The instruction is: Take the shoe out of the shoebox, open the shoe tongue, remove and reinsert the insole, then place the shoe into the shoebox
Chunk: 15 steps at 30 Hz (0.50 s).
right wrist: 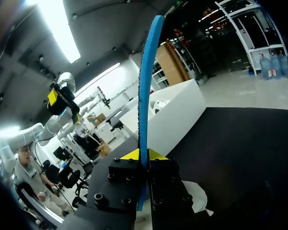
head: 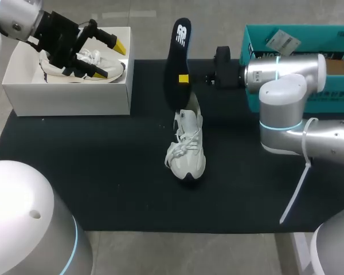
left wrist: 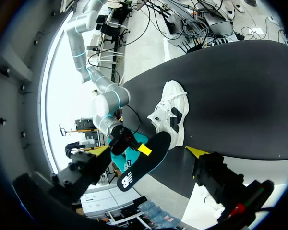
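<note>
**Right claw** (right wrist: 143,154): clamped on the long black foam insole with a blue underside (right wrist: 145,86). The yellow tips press on both faces, some way up from its lower end. The insole stands on edge and rises straight ahead of the fingers. Held upright like this, its lower end points down at the shoe's opening, which in my judgement suits the reinsertion step.

Just below the claw lies the white lace-up sneaker (head: 186,146). It sits flat on the black table mat (head: 103,160), outside any box, heel end toward the claw. A pale shape under the fingers in the right wrist view is probably that sneaker's collar, but the claw body covers most of it.

**Left claw** (head: 106,57): fingers apart, holding nothing. It hovers over the open white cardboard shoebox (head: 69,94), well apart from the work and likely parked clear of the insole's path. Beneath it a second white shoe (head: 90,56) lies in the box, partly covered by the fingers.

**Further out:** behind the right arm sits a teal cardboard box (head: 332,100), its interior partly hidden by the arm.

**Not confirmed:** whether the sneaker's tongue is folded open. The insole and claw cover the collar from above.
</note>
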Each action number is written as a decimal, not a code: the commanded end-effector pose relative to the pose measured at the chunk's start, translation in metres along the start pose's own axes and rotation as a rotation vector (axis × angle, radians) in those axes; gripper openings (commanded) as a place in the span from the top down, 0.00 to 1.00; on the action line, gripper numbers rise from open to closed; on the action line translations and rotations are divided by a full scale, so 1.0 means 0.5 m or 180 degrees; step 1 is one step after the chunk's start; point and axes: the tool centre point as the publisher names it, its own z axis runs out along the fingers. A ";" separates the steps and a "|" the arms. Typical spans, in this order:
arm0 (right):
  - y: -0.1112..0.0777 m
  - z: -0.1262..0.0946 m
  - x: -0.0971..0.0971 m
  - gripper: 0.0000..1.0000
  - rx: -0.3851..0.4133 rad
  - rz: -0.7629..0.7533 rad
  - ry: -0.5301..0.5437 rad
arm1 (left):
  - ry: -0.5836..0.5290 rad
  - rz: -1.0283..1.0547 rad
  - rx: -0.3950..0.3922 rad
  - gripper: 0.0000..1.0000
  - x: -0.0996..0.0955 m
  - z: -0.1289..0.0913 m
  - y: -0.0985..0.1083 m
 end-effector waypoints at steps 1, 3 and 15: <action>-0.024 0.001 0.013 1.00 -0.0057 0.0061 -0.0050 | 0.0012 0.0002 -0.0002 0.00 -0.001 -0.001 -0.001; -0.034 0.000 0.019 1.00 -0.0092 0.0096 -0.0067 | 0.0012 0.0002 -0.0002 0.00 -0.001 -0.001 -0.001; -0.026 -0.021 0.022 1.00 -0.0123 0.0053 -0.0134 | 0.0012 0.0002 -0.0002 0.00 -0.001 -0.001 -0.001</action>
